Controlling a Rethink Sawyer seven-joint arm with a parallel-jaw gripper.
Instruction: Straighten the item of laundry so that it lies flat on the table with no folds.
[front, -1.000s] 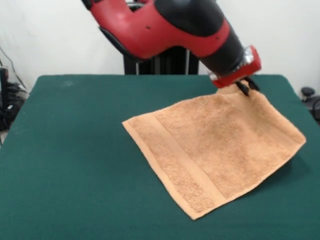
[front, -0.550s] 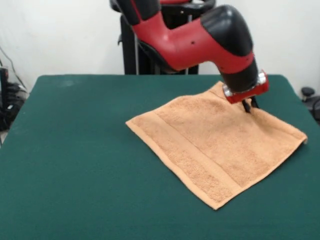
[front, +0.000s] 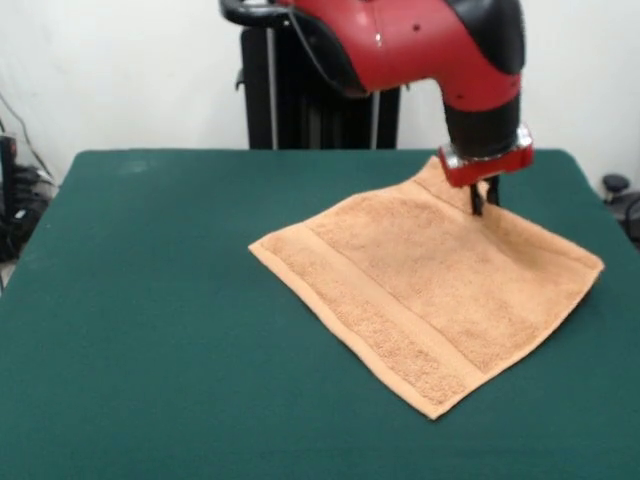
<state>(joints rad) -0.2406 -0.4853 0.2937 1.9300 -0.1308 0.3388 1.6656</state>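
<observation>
The towel (front: 430, 285) is spread on the table (front: 150, 320), right of centre, turned so its corners point near, far, left and right. A woven band is seen along the near-left hem. The far corner is raised slightly behind the gripper (front: 484, 205). The gripper is set upright over that far-right part, tips holding the cloth. Jaws are closed: fingers look close together, gripping the towel.

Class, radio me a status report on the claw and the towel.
Claw down at towel's far corner, gripping it. Orange towel spread nearly flat on green table. Nothing in the way.
</observation>
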